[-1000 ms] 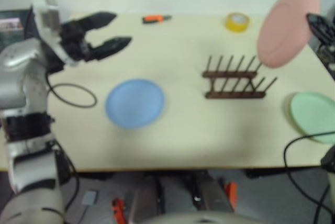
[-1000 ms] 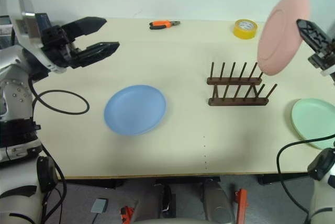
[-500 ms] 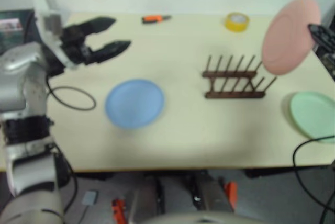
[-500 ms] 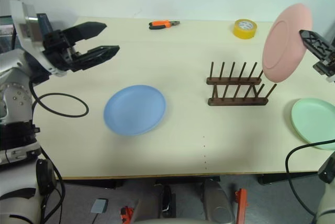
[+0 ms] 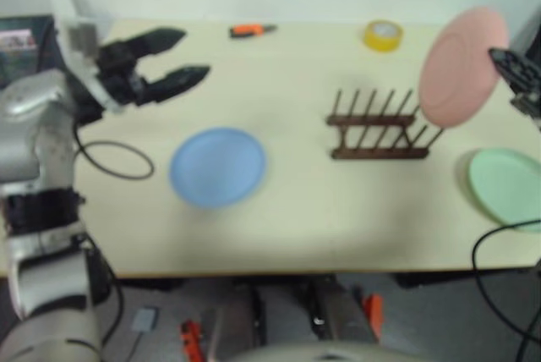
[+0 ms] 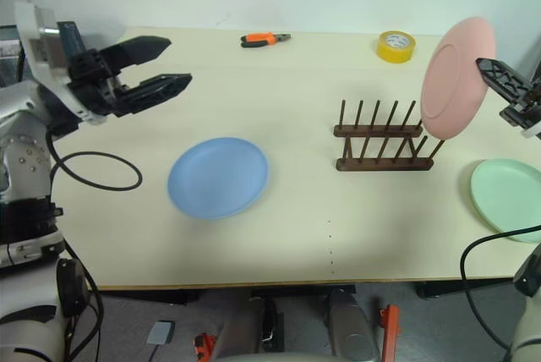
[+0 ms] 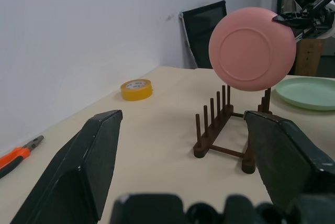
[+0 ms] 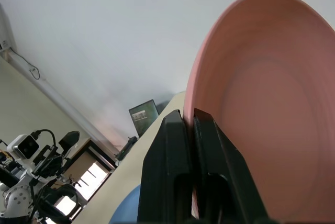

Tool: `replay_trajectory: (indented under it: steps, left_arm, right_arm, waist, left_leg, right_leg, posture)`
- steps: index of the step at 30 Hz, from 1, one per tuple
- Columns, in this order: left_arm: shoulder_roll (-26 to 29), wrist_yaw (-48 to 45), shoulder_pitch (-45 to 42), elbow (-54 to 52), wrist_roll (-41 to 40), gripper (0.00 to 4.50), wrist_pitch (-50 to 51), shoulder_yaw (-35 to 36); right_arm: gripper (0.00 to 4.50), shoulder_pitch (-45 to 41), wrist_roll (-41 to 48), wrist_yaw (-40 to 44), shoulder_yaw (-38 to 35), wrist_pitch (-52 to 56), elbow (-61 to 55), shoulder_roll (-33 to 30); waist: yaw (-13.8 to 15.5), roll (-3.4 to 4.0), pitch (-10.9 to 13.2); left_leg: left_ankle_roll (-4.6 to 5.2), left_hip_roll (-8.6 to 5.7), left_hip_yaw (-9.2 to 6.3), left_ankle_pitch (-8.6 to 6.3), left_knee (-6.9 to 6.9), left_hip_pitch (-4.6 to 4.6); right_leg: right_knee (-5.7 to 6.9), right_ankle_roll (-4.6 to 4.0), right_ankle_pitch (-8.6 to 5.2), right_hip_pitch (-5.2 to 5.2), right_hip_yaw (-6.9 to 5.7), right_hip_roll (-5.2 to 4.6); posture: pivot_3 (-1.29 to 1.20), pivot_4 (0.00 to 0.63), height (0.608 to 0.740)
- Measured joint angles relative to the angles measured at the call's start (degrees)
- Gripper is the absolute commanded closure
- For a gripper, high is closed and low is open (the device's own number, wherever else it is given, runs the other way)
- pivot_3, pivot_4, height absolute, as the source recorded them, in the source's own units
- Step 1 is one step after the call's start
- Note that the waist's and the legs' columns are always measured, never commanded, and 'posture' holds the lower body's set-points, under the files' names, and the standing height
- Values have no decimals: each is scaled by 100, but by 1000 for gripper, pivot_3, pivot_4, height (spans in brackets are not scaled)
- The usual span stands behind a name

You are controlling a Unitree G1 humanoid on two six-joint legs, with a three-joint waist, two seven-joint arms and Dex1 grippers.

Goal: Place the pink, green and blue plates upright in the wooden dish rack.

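rack (image 6: 382,138) right of centre on surface (image 6: 296,235) | held plate (image 6: 456,77) above rack's right end | flat plate (image 6: 217,177) left of centre | another plate (image 6: 509,198) at right edge | tape (image 6: 396,46), pliers (image 6: 265,39) along top | cable loop (image 6: 95,170) at left

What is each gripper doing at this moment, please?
Left gripper: open, fingers spread, holding nothing, above the table.
Right gripper: shut on the rim of the pink plate, held upright over the wooden dish rack.
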Motion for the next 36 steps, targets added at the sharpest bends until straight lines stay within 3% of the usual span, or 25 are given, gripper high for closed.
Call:
replay_trajectory:
  steps: [22,36]
  left_arm:
    - [0,47,97,-83,-2,417,-1,-1]
    - [1,49,98,-82,12,417,-2,-49]
  right_arm:
    - [4500,16,-668,402,677,-343,-30,2]
    - [4500,17,-870,465,699,-478,-19,60]
  waist:
    - [-2,0,0]
    - [-5,0,0]
  left_leg:
    - [0,0,1,0,-1,0]
    - [0,0,1,0,0,2]
  right_leg:
    - [-2,0,0,0,0,0]
    - [-1,1,1,1,1,0]
  posture:
    - [0,150,740]
    - [0,150,740]
